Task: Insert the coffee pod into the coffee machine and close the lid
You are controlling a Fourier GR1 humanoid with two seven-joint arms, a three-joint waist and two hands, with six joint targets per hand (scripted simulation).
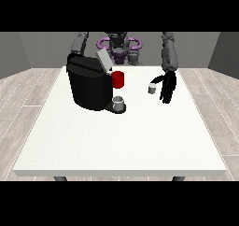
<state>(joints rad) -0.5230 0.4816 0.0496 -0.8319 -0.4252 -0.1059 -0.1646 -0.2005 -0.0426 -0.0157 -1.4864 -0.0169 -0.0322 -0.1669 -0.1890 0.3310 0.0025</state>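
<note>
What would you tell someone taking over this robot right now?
Hand at the view's right: fingers straight, pointing down, beside the coffee pod, not holding it.
The other hand is not visible.
Coffee machine: lid raised; a grey cup on its tray, a red part above.
Done: nothing yet.
Left: grasp pod, insert it, close lid.

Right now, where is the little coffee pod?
In the front view, the coffee pod is right of the coffee machine, beside the robot hand at the view's right.
</note>
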